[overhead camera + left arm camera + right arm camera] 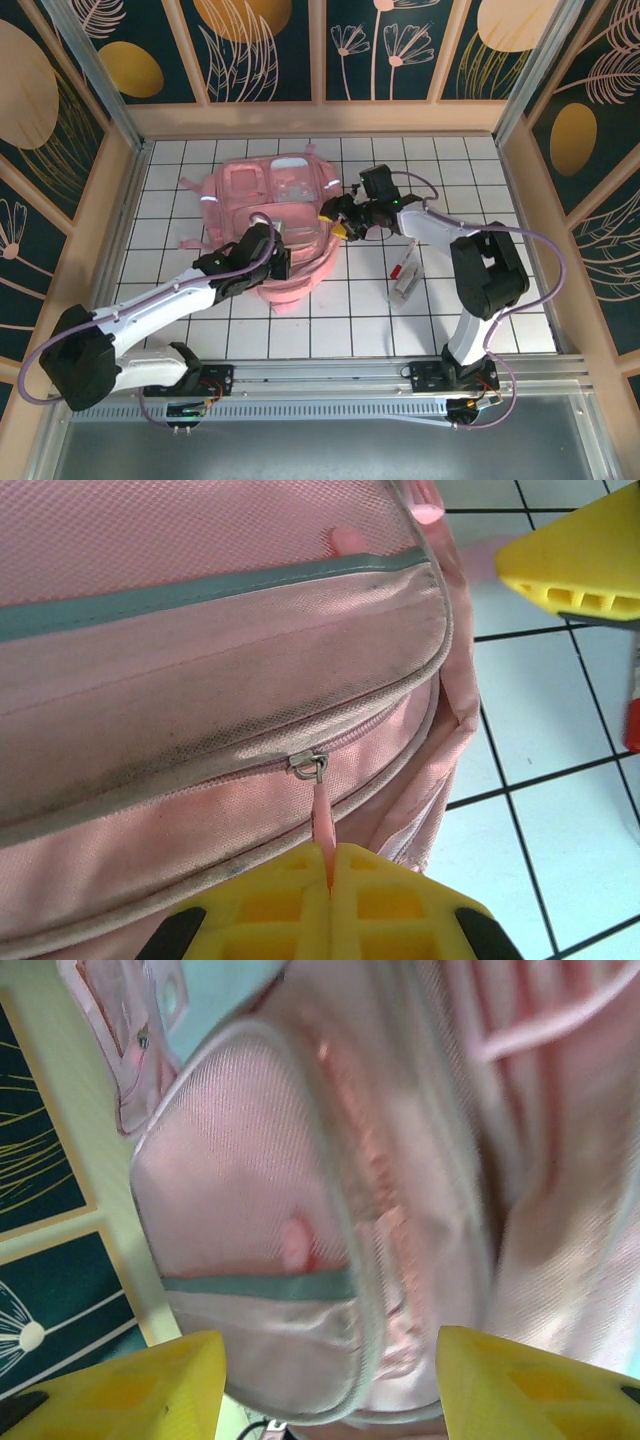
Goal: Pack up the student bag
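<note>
- Left fingers (280, 905) are sitting closed, pinching the pink zip pull (322, 825) between their tips.
- The pull is running straight from the fingers up to the slider (310, 765) and looking taut.
- The zip line is crossing the left wrist view side to side, then curving up round the corner of the bag (200, 630) at the right. Judging from that, the coming pull should be following that line, not cutting across it.
- Right fingers (130, 1390) are standing apart and gripping nothing, with a front pocket (240, 1190) lying just ahead between them.
- The bag is lying flat on the bench (480, 200), left of centre, with its long axis running far to near.
- The left arm is reaching over its near end, so it is nearer the zip. The right arm is moving at the bag's right side.
- A red-capped stick (405, 278) is lying near the right arm, apart from the bag.
</note>
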